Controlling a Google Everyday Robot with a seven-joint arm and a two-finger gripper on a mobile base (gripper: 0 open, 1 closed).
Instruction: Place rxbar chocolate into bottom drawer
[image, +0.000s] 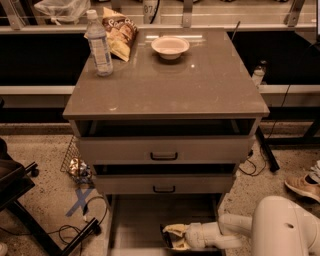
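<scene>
The bottom drawer (137, 220) is pulled out below the cabinet, its flat grey-beige floor showing. My gripper (171, 236) reaches in from the right, low over the drawer's front part, on a white arm (225, 231). Its pale fingers (175, 230) are opening around a small dark bar, the rxbar chocolate (167, 240), of which only a sliver shows between them. I cannot tell whether the bar touches the drawer floor.
On the cabinet top (200, 85) stand a water bottle (99, 45), a crinkled chip bag (120, 32) and a white bowl (170, 46). The two upper drawers with black handles (164, 156) are slightly open. Cables and a chair base (45, 235) lie at left, a shoe (302, 186) at right.
</scene>
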